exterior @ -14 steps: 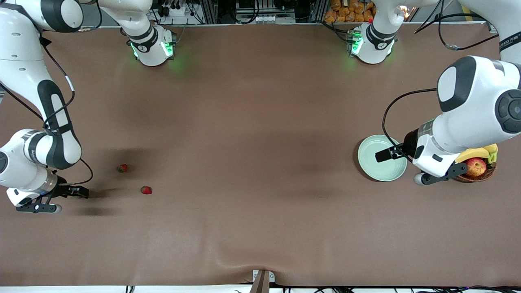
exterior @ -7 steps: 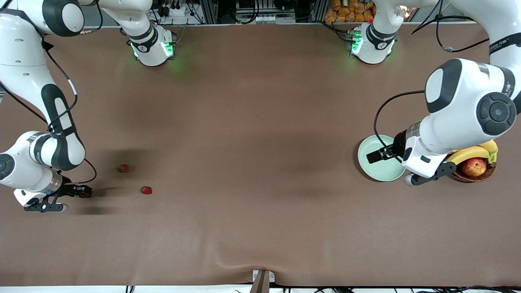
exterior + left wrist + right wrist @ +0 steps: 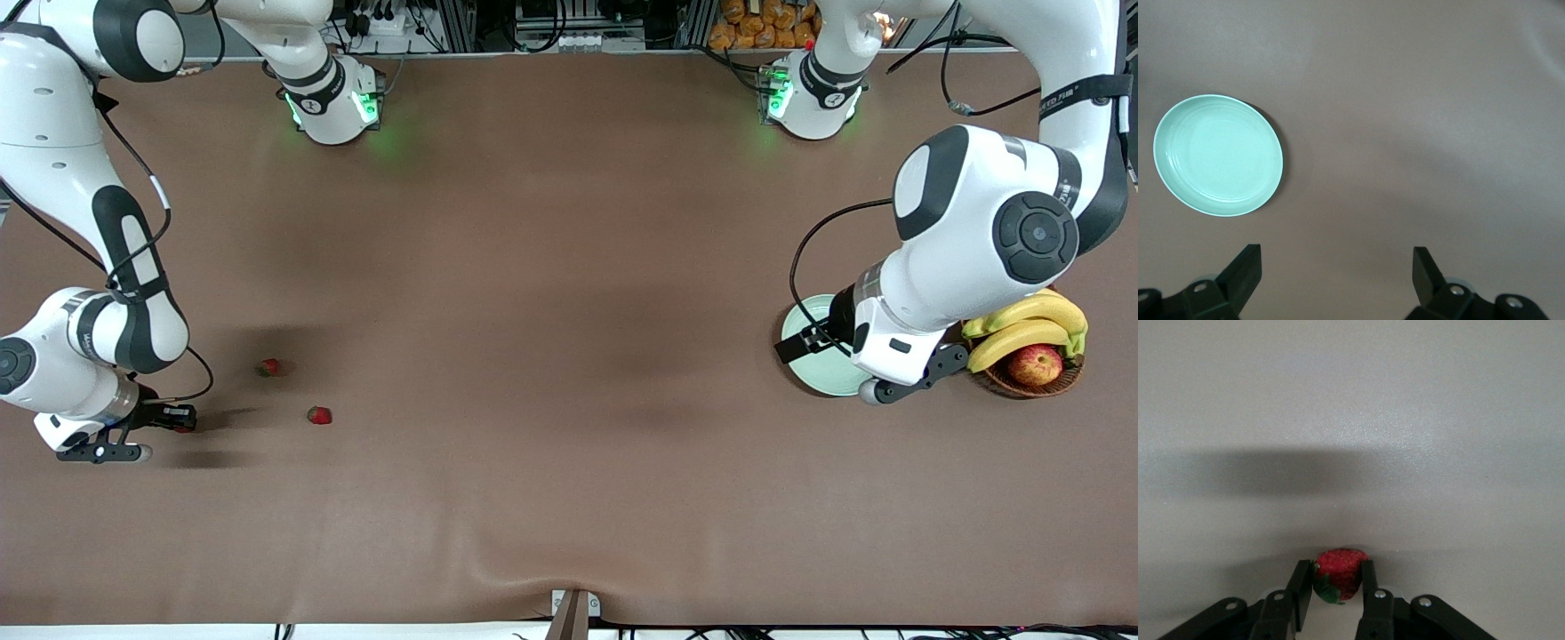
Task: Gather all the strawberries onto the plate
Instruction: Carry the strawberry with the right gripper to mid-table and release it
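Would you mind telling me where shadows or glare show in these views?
Front view: soft dark shadows lie on the table beside the two loose strawberries. Left wrist view: the plate shows a pale sheen and a thin edge shadow. Right wrist view: a broad shadow band crosses the table above the strawberry in the right gripper.

a wide brown cloth-covered table (image 3: 551,356) carries two small red strawberries (image 3: 268,366) (image 3: 319,415) near the right gripper (image 3: 182,416), a round pale mint-green plate (image 3: 813,369) beneath the left gripper (image 3: 796,345), and beside it a brown wicker basket (image 3: 1031,384).
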Robot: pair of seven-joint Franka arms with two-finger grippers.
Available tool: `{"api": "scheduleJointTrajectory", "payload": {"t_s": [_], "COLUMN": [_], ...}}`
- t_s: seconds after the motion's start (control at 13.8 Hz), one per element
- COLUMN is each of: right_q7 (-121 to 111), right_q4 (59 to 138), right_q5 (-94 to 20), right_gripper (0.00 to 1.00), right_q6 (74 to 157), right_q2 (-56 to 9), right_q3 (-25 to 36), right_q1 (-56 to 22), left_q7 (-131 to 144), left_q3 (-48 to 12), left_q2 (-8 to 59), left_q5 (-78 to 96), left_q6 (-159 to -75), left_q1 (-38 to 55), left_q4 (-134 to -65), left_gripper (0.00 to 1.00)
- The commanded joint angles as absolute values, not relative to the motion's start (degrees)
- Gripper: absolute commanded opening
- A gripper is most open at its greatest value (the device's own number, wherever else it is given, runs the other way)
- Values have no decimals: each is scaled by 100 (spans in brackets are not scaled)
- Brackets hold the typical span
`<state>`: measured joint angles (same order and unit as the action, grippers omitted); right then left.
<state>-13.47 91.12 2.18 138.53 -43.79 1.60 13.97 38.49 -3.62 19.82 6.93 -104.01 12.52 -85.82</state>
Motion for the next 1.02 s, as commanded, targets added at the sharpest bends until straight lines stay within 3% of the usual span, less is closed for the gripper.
{"api": "scheduleJointTrajectory", "payload": {"t_s": [0.0, 0.22, 0.58, 0.94], "right_q7": [-1608, -1582, -1126, 33], "right_q4": [9088, 9009, 7991, 7893], "right_q5": [176, 176, -184, -806], "right_gripper": [13, 0, 0, 0], "right_q6": [13869, 13764, 11878, 11725], "right_q2": [-4421, -4342, -4245, -4193], "right_q3": [79, 62, -158, -176], "right_q1": [1503, 1407, 1222, 520], "left_q7": [3929, 3955, 3964, 3964], "left_q3": [-352, -352, -352, -352], "left_q2": [1978, 1969, 1951, 1960], "left_q5": [791, 791, 773, 712], "left_q6": [-10503, -10503, -10503, -10503], "left_q1": [1239, 1239, 1248, 1266], "left_q4": [-8648, -8701, -8789, -8807], "left_gripper": [100, 100, 100, 100]}}
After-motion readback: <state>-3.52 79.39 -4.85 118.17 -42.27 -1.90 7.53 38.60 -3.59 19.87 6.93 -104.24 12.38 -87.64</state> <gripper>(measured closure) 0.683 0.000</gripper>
